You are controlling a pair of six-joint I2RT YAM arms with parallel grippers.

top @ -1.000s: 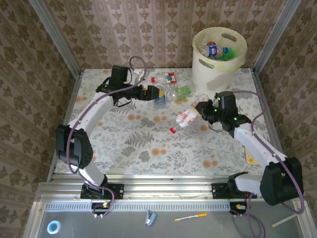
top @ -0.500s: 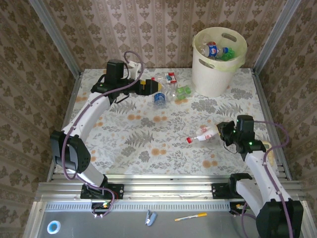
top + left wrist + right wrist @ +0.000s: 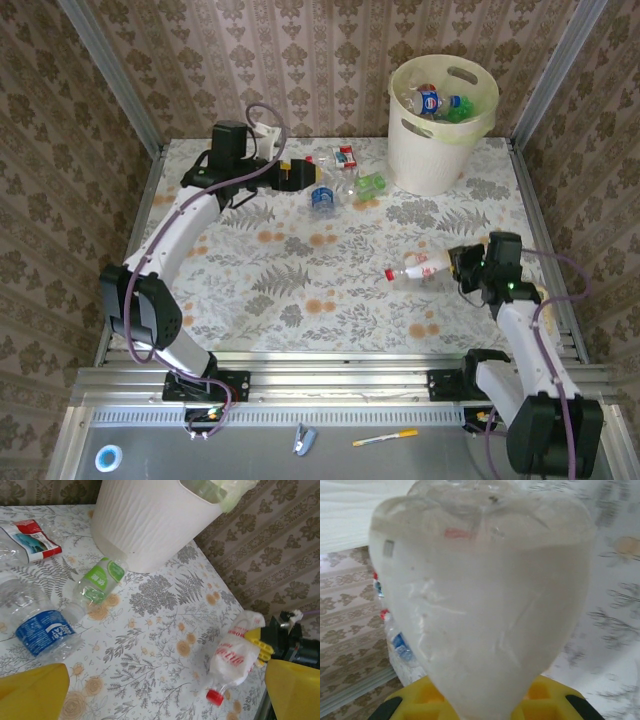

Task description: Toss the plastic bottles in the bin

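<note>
Top view first. The right gripper (image 3: 460, 266) is clamping the base end of a red-capped bottle (image 3: 420, 268), cap pointing left, out at the table's right side and well apart from the bin (image 3: 432, 150) in the far right corner. That looks like the carry step, with the bottle picked but not yet delivered. Next it will be needing a swing toward the bin, a lift clear of that tall rim, then a release. The discarded bottles (image 3: 436, 100) are already lying inside on the pale green liner. The left gripper (image 3: 318, 180) is hanging wide open just beside the remaining cluster near the far edge.

Over to the left wrist. Two yellow fingers (image 3: 35, 685) are framing the shot, spread apart with nothing between them. Below is a blue-labelled bottle (image 3: 44, 632), thin, clear and crumpled. A green-labelled bottle (image 3: 100, 580) is lying just beside the bin's cream, faintly ribbed wall, and a flattened red-labelled bottle (image 3: 25, 537) lies at the left. All are sitting on the floral tablecloth (image 3: 160, 610).

Now the right wrist. The held bottle's rounded base is looming close, cloudy, creased and soft-looking, and the yellow pads (image 3: 540, 700) are pinching it from below. It is thin plastic, so I would say it could buckle or slip.
</note>
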